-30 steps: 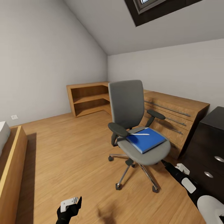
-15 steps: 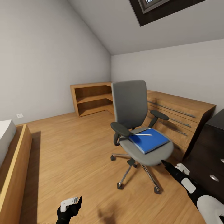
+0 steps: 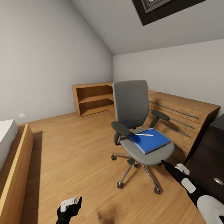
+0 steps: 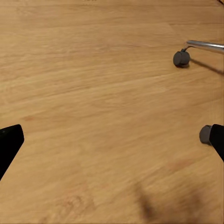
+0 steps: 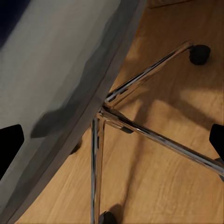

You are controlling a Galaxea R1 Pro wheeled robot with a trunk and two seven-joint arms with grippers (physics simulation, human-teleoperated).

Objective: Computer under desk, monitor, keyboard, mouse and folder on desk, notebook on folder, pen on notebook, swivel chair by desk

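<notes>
**Folder stack not yet lifted off chair**

Progress: early. The folder [image 3: 148, 141] lies on the swivel chair [image 3: 137, 124] seat, bright blue, flat. The blue cover shows under the pen [image 3: 143, 134]. The desk [image 3: 214, 149], black drawers, stands at right; its top is mostly out of frame.

Right gripper [image 3: 164, 163]: near the seat's front edge, fingers spread, empty. Left gripper [image 3: 73, 207]: low over the floor [image 4: 93, 93], fingers apart, empty.

A light wooden floor [image 3: 68, 149] carries a grey swivel chair [image 3: 137, 124] on chrome legs with casters. On its seat lies a blue folder [image 3: 149, 141], with a whitish pen [image 3: 143, 134] resting on top.
</notes>
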